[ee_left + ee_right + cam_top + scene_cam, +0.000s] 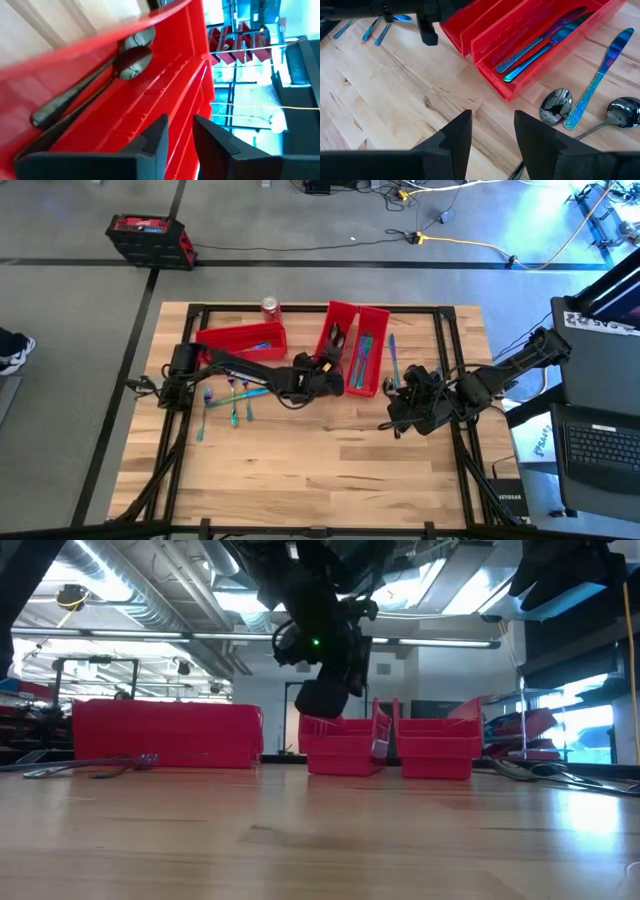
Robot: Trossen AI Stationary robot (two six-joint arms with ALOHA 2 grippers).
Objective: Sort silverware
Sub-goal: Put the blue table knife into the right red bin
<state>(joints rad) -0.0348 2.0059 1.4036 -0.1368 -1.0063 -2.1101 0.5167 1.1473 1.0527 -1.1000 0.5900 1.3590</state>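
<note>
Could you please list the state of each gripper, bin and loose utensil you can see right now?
Left gripper: empty, over the middle bin.
Right gripper: open, empty.
Middle bin: holds dark spoons.
Right bin: holds knives.
Loose knife: flat on table.
Soda can: upright.

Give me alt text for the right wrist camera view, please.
The right gripper hovers open over the wooden table, facing a red bin holding iridescent knives. Beside the bin lie another knife and two dark spoons.
</note>
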